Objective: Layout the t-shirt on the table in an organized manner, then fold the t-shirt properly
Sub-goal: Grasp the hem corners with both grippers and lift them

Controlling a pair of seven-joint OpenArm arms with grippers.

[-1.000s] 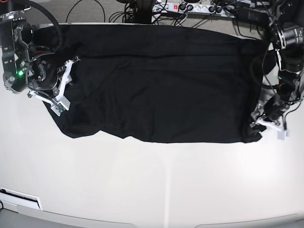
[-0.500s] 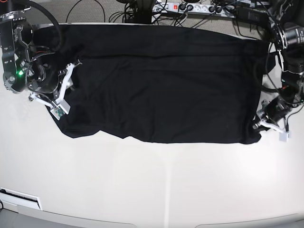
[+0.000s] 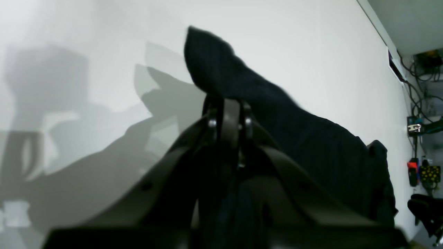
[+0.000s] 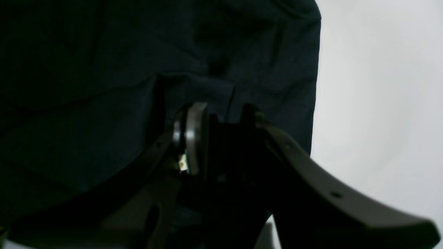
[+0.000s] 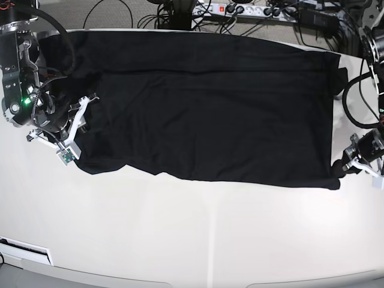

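Note:
The black t-shirt (image 5: pixel 204 108) lies spread wide across the white table (image 5: pixel 198 228), its front edge wavy. At the right side of the base view my left gripper (image 5: pixel 343 168) is shut on the shirt's near right corner. In the left wrist view the closed jaws (image 3: pixel 226 116) pinch black fabric, and the t-shirt (image 3: pixel 277 114) trails away over the table (image 3: pixel 104 52). At the left side my right gripper (image 5: pixel 81 123) hovers part open above the shirt's left edge. In the right wrist view its fingers (image 4: pixel 223 128) are open over the t-shirt (image 4: pixel 104 69) beside bare table (image 4: pixel 380 86).
A power strip (image 5: pixel 240 9) and tangled cables run behind the table's far edge. More cables hang around the arm at the right (image 5: pixel 360 114). A flat white piece (image 5: pixel 24 249) lies at the table's front left edge.
My left gripper shut on the shirt's near right corner and drew it right and toward the front, stretching that side. My right gripper shifted slightly left and toward the front.

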